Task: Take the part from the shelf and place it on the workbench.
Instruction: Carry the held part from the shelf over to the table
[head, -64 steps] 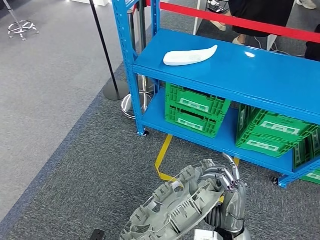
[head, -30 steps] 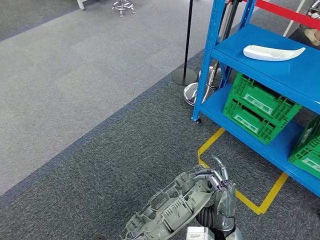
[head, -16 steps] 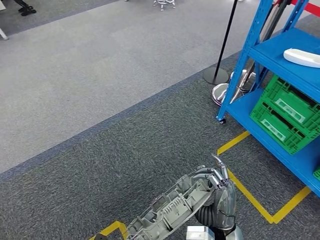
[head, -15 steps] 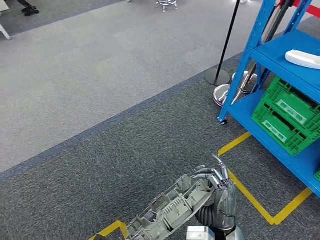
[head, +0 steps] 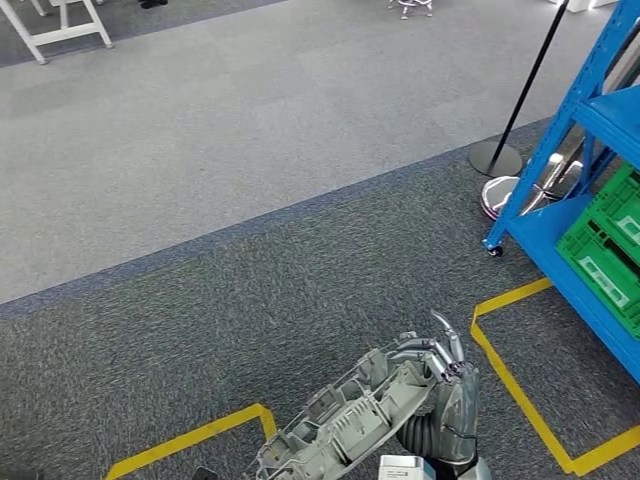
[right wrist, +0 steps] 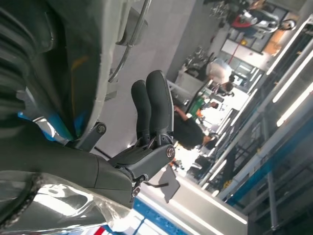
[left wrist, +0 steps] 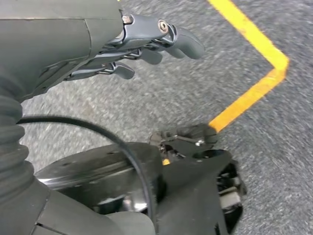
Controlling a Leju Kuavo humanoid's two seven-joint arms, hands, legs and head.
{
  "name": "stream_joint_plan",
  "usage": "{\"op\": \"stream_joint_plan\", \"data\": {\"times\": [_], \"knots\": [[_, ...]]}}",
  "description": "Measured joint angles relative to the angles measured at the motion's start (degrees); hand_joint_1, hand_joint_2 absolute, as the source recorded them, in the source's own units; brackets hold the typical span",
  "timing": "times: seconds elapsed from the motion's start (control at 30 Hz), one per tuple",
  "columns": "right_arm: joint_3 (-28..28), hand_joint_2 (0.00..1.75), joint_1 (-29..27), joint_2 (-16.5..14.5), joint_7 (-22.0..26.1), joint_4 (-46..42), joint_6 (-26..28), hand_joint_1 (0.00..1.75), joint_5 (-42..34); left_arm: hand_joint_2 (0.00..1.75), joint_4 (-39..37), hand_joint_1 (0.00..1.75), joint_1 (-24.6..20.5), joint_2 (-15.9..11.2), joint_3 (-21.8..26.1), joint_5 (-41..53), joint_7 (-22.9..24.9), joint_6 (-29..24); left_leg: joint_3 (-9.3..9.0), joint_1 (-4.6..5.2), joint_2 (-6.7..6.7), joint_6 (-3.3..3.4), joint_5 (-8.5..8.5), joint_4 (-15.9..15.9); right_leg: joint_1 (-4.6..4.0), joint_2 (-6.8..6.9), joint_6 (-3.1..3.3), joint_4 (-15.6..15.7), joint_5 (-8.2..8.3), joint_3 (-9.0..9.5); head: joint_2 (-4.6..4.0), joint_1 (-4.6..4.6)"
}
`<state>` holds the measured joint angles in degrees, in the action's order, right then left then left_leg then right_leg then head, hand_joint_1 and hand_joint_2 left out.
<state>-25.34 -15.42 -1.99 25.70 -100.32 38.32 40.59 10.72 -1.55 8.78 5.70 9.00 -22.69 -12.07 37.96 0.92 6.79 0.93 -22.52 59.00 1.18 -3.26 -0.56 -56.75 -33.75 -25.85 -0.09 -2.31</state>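
With the right hand (head: 447, 395) clamped on the grey part (head: 347, 415) and the left hand (left wrist: 122, 44) hanging loose-fingered, the view had swung away from the blue shelf (head: 577, 190), suggesting transit toward the workbench.

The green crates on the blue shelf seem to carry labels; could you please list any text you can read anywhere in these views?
None is legible.
Green crate: pale label, too small to read.
Grey part held by the right hand: no markings visible.
Yellow floor tape: plain lines, no text.
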Motion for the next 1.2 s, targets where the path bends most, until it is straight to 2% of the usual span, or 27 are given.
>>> {"op": "stream_joint_plan", "data": {"times": [0.03,0.1,0.13,0.17,0.2,0.23,0.27,0.33,0.37,0.4,0.47,0.5,0.53,0.57,0.6,0.63,0.67,0.7,0.73,0.77,0.8,0.83,0.87,0.9,0.93,1.0,1.2], "knots": [[0.1,1.75,0.0,0.0,0.0,-0.1,0.0,1.75,0.0,1.75,0.0,0.00,0.1,0.0,0.0,0.0,0.1,-0.1,0.58,-0.07,-1.04,-0.27,-1.21,1.3,0.02,0.97,0.41,0.0,0.22,-0.09,0.00,-0.16],[0.3,1.75,-0.2,0.0,0.0,-0.4,0.0,1.75,0.1,1.75,0.0,0.00,0.2,0.1,0.0,0.0,0.2,-0.2,2.66,-0.26,-4.36,-0.87,-5.57,7.2,-0.18,2.89,0.91,0.1,0.53,-0.33,0.00,-0.54],[0.4,1.75,-0.4,0.0,0.0,-0.5,0.0,1.75,0.1,1.75,0.0,0.00,0.1,0.1,0.0,0.0,0.3,-0.3,3.83,-0.45,-5.36,-1.13,-7.63,11.0,-0.31,3.93,0.99,0.0,0.59,-0.45,0.00,-0.60],[0.4,1.75,-0.6,0.0,0.0,-0.6,0.0,1.75,0.1,1.75,0.0,0.00,0.1,0.2,0.0,0.1,0.4,-0.3,4.57,-0.61,-5.90,-1.28,-8.90,14.1,-0.44,4.97,0.99,0.0,0.61,-0.53,0.00,-0.60],[0.5,1.75,-0.7,0.0,0.0,-0.6,0.0,1.75,0.1,1.75,0.0,0.00,0.1,0.2,-0.1,0.2,0.5,-0.2,4.54,-0.73,-6.18,-1.30,-9.14,15.6,-0.54,5.96,0.99,0.0,0.63,-0.58,0.00,-0.61],[0.6,1.75,-0.7,0.0,0.0,-0.6,0.0,1.75,0.2,1.75,0.0,0.00,0.2,0.2,-0.1,0.3,0.5,-0.2,3.50,-0.79,-6.35,-1.19,-8.34,14.9,-0.62,6.86,0.97,0.0,0.61,-0.46,0.00,-0.61],[0.6,1.75,-0.7,0.0,0.0,-0.7,0.0,1.75,0.2,1.75,0.0,0.00,0.3,0.2,-0.1,0.4,0.5,-0.2,1.58,-0.74,-6.64,-0.92,-6.84,12.2,-0.67,7.67,0.94,0.0,0.58,-0.24,0.00,-0.61],[0.7,1.75,-0.6,0.0,0.0,-1.0,0.0,1.75,0.3,1.75,0.0,0.00,0.3,0.1,-0.1,0.6,0.5,-0.3,-2.77,-0.12,-8.51,-0.04,-4.43,4.9,-0.76,8.96,0.77,0.0,0.47,0.10,0.00,-0.59],[0.8,1.75,-0.6,0.0,0.0,-1.1,0.0,1.75,0.3,1.75,0.0,0.00,0.3,0.1,-0.1,0.6,0.5,-0.3,-4.06,0.33,-9.47,0.41,-3.96,2.5,-0.80,9.53,0.59,0.0,0.46,0.11,0.00,-0.56],[0.8,1.75,-0.6,0.0,0.0,-1.2,0.0,1.75,0.3,1.75,0.0,0.00,0.3,0.1,-0.1,0.7,0.5,-0.4,-4.61,0.76,-10.16,0.79,-4.01,1.2,-0.84,10.04,0.38,0.0,0.45,0.02,0.00,-0.58],[0.9,1.75,-0.6,0.0,0.0,-1.3,0.0,1.75,0.4,1.75,0.0,0.00,0.3,0.1,-0.1,0.9,0.6,-0.5,-4.74,1.07,-9.69,1.39,-4.19,0.2,-0.93,11.15,-0.11,0.1,0.37,-0.07,0.00,-0.59],[0.9,1.75,-0.5,0.0,0.0,-1.5,0.0,1.75,0.4,1.75,0.0,0.00,0.3,0.1,-0.1,1.0,0.5,-0.6,-4.98,0.95,-9.11,1.63,-4.20,-0.6,-0.93,10.73,-0.32,0.0,0.04,-0.26,0.00,-0.53],[1.0,1.75,-0.5,0.0,0.0,-1.6,0.0,1.75,0.4,1.75,0.0,0.00,0.3,0.1,-0.1,1.1,0.5,-0.6,-5.25,0.73,-8.47,1.92,-4.15,-1.4,-0.91,9.46,-0.49,-1.1,-0.71,-0.91,0.00,-0.38],[1.0,1.75,-0.5,0.1,0.1,-1.8,0.0,1.75,0.5,1.75,0.0,0.00,0.2,0.1,-0.2,1.2,0.5,-0.7,-5.52,0.49,-7.79,2.14,-4.06,-2.0,-0.87,7.67,-0.62,-3.5,-1.89,-2.23,0.00,-0.21],[1.1,1.75,-0.6,0.1,0.1,-1.9,0.0,1.75,0.5,1.75,0.0,0.00,0.1,0.2,-0.3,1.3,0.5,-0.7,-5.56,0.37,-7.11,2.32,-3.99,-2.2,-0.74,5.55,-0.65,-7.1,-3.33,-4.24,0.00,-0.01],[1.1,1.75,-0.7,0.1,0.1,-1.9,0.0,1.75,0.5,1.75,0.0,0.00,0.0,0.2,-0.4,1.4,0.5,-0.7,-5.56,0.31,-6.39,2.47,-4.00,-2.3,-0.68,4.21,-0.69,-11.4,-4.69,-6.72,0.00,0.08],[1.1,1.75,-0.9,0.2,0.0,-2.0,0.0,1.75,0.5,1.75,0.0,0.00,-0.1,0.2,-0.5,1.5,0.5,-0.7,-5.60,0.30,-5.62,2.52,-4.03,-2.2,-0.65,3.61,-0.77,-15.1,-5.42,-9.07,0.00,0.14],[1.1,1.75,-1.0,0.3,0.0,-2.0,0.0,1.75,0.5,1.75,0.0,0.00,-0.1,0.3,-0.6,1.6,0.5,-0.7,-5.72,0.30,-4.82,2.53,-4.05,-2.2,-0.62,3.38,-0.84,-17.1,-5.14,-10.74,0.00,0.14],[1.2,1.75,-1.0,0.3,0.0,-2.0,0.0,1.75,0.5,1.75,0.0,0.00,-0.1,0.3,-0.6,1.6,0.5,-0.7,-5.90,0.29,-3.98,2.48,-4.09,-2.2,-0.57,3.27,-0.93,-16.8,-3.68,-11.34,0.00,0.15],[1.2,1.75,-1.0,0.3,0.0,-2.0,0.0,1.75,0.5,1.75,0.0,0.00,0.0,0.3,-0.6,1.6,0.5,-0.7,-6.16,0.26,-3.12,2.37,-4.18,-2.1,-0.48,3.00,-1.01,-14.3,-1.22,-10.82,0.00,0.16],[1.2,1.75,-1.0,0.3,0.0,-2.0,0.0,1.75,0.5,1.75,0.0,0.00,0.0,0.3,-0.7,1.6,0.5,-0.7,-6.33,0.22,-2.28,2.17,-4.35,-1.9,-0.29,2.11,-1.10,-10.5,1.51,-9.63,0.00,0.16],[1.2,1.75,-1.0,0.4,0.0,-2.0,0.0,1.75,0.5,1.75,0.0,0.00,-0.1,0.3,-0.7,1.5,0.5,-0.7,-6.33,0.27,-1.50,1.90,-4.61,-1.5,-0.05,0.80,-1.18,-6.9,3.46,-8.27,0.00,0.16],[1.2,1.75,-1.0,0.4,0.0,-2.0,0.0,1.75,0.5,1.75,0.0,0.00,-0.2,0.4,-0.7,1.5,0.6,-0.7,-6.08,0.26,-0.76,1.64,-4.81,-1.0,0.12,-0.37,-1.16,-4.1,4.42,-7.08,0.00,0.15],[1.2,1.75,-1.0,0.4,-0.1,-2.1,0.0,1.75,0.5,1.75,0.0,0.00,-0.2,0.4,-0.7,1.4,0.6,-0.7,-5.68,0.22,-0.14,1.37,-4.92,-0.6,0.20,-1.20,-1.09,-2.7,4.54,-6.43,0.00,0.14],[1.2,1.75,-1.1,0.4,-0.1,-2.1,0.0,1.75,0.6,1.75,0.0,0.00,-0.2,0.4,-0.7,1.4,0.6,-0.7,-5.28,0.15,0.44,1.12,-4.91,-0.3,0.14,-1.28,-0.93,-2.3,4.18,-6.13,0.00,0.15],[1.2,1.75,-1.1,0.5,-0.1,-2.2,0.0,1.75,0.6,1.75,0.0,0.00,-0.1,0.4,-0.7,1.4,0.6,-0.7,-4.86,-0.10,1.17,0.82,-4.73,-0.2,-0.07,-0.65,-0.67,-2.3,4.05,-6.05,0.00,0.20],[1.2,1.75,-1.1,0.5,-0.1,-2.2,0.0,1.75,0.6,1.75,0.0,0.00,0.0,0.4,-0.7,1.4,0.6,-0.7,-4.80,-0.14,1.41,0.74,-4.69,-0.2,-0.10,-0.43,-0.58,-2.3,4.07,-6.04,0.00,0.23]]}}
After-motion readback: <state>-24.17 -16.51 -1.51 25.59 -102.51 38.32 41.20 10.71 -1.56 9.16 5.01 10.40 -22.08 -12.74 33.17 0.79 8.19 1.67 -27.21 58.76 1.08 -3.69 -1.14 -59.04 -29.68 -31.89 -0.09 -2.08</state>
